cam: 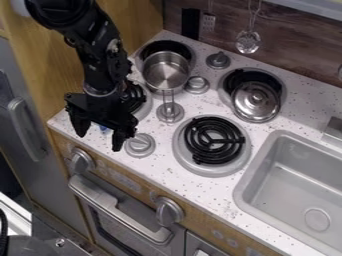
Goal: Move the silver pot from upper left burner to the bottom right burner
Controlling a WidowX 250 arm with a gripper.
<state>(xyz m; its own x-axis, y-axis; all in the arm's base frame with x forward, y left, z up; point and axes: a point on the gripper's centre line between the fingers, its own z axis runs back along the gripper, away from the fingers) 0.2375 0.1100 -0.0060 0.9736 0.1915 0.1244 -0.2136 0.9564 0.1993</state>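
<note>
Presently, the silver pot [167, 71] sits beyond and left of the bottom right burner [214, 140]. The gripper [99, 134] hangs left of that burner, fingers holding something blue. Assessed as light, rigid and slippery, the pot is best pinched squarely by its thin handle [164, 97].
</note>
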